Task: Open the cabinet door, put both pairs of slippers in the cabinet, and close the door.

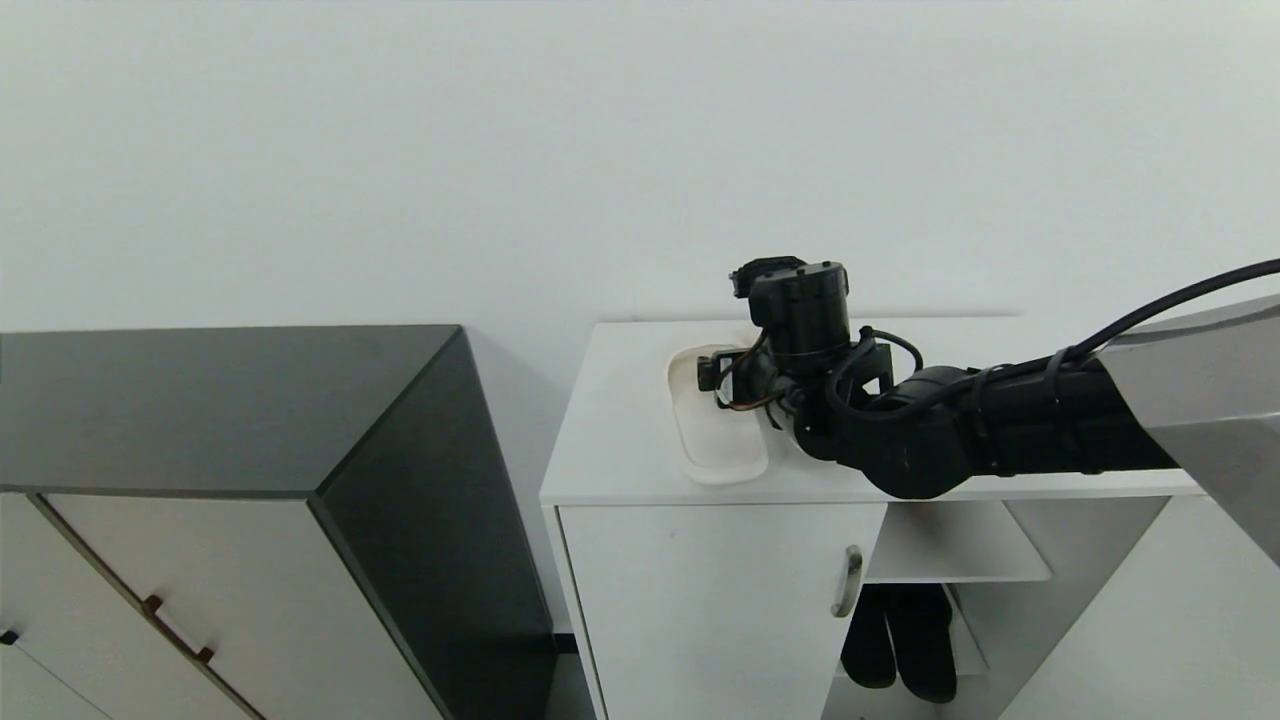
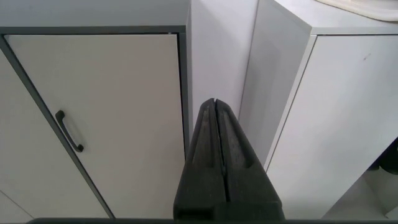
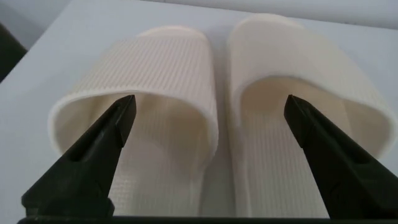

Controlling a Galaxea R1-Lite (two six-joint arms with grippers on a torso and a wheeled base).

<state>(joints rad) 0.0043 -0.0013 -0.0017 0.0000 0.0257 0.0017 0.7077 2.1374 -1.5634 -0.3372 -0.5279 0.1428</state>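
Note:
A pair of cream slippers (image 1: 715,430) lies side by side on top of the white cabinet (image 1: 620,430). My right gripper (image 1: 720,385) hovers just over them, open. In the right wrist view its fingertips (image 3: 124,109) straddle the straps of both cream slippers (image 3: 161,81), touching neither. A black pair of slippers (image 1: 900,640) stands on the cabinet's lower level, below a white shelf (image 1: 950,545); that right side is open. The cabinet's left door (image 1: 710,610) is closed. My left gripper (image 2: 215,106) is shut on nothing, low in front of the gap between the two cabinets.
A dark-topped cabinet (image 1: 230,410) with pale doors and black handles (image 2: 69,130) stands to the left of the white one, with a narrow gap between. A metal handle (image 1: 847,580) is on the closed door's edge. A plain wall is behind.

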